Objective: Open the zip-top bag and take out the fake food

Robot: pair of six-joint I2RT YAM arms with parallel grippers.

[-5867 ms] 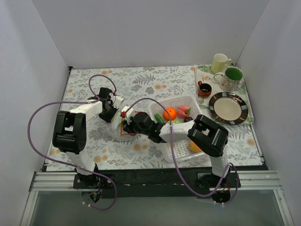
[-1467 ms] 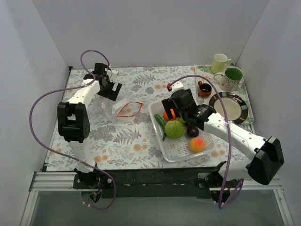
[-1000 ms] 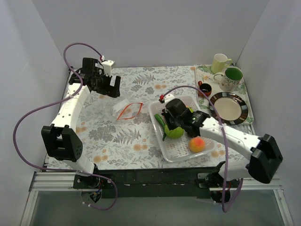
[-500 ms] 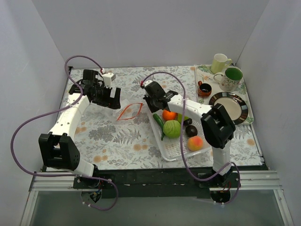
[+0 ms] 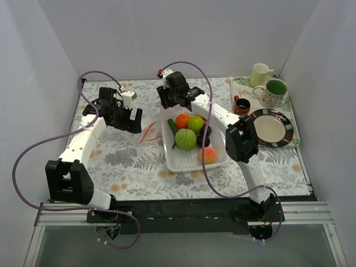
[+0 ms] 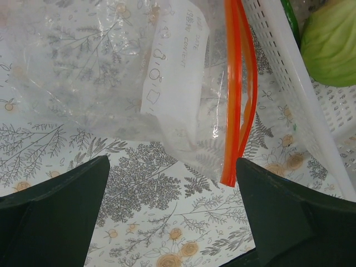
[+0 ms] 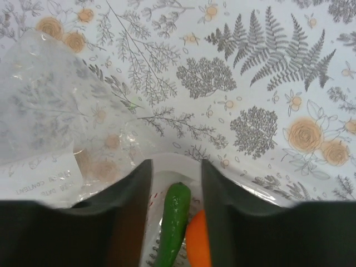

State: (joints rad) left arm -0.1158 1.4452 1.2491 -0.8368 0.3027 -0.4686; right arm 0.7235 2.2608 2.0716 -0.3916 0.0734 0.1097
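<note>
The clear zip-top bag [image 6: 111,67] lies flat on the floral table, its red-orange zip strip [image 6: 238,100] beside the white basket [image 6: 289,94]. From above, the zip strip [image 5: 148,134] shows just left of the basket [image 5: 168,164]. The fake food lies in the basket: orange [image 5: 182,120], light green round ones [image 5: 186,138], a dark green long one [image 5: 173,131], a dark purple one [image 5: 210,140] and a peach-red one [image 5: 208,155]. My left gripper [image 6: 171,162] hangs open over the bag's near edge. My right gripper [image 7: 175,169] is open, straddling the basket's corner rim [image 7: 157,194] over the dark green piece [image 7: 175,222].
A patterned tray [image 5: 293,140] at the back right carries a striped plate [image 5: 270,127], a pale yellow mug [image 5: 260,74], a green-lined mug [image 5: 272,92] and a small brown cup [image 5: 241,104]. White walls close in the table on three sides.
The basket has slid left and back, up against the bag's zip strip. The right gripper moved to its far-left corner and its jaws came apart. The left arm has risen and its gripper has opened.
</note>
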